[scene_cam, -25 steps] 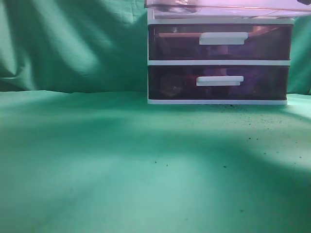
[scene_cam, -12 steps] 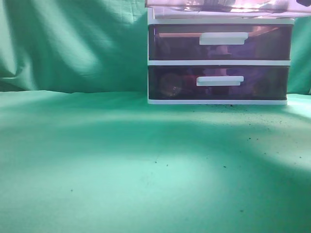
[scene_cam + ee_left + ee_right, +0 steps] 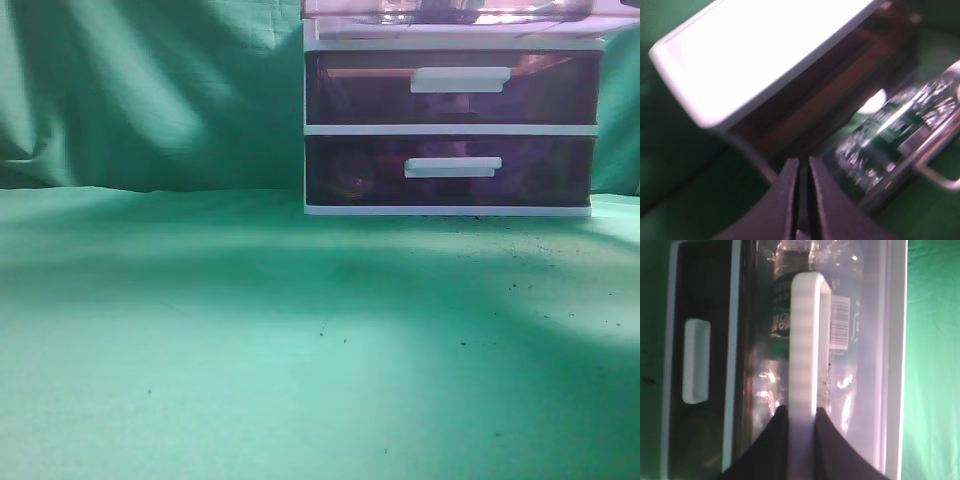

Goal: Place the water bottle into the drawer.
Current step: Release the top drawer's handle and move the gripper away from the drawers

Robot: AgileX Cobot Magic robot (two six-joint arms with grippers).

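Bottle in drawer, R jaws on handle
I see R gripper [image 3: 802, 415] pinching drawer [image 3: 892, 365] handle [image 3: 809, 340], water bottle [image 3: 840, 325] just beyond; L gripper [image 3: 801, 172] jaws pressed together.

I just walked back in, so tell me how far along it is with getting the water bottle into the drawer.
Done: the water bottle lies inside the drawer. In hand: the right gripper has its jaws clamped on the white handle. Left: the drawer is pulled out, so it likely needs pushing shut. The left gripper is shut and holds nothing.
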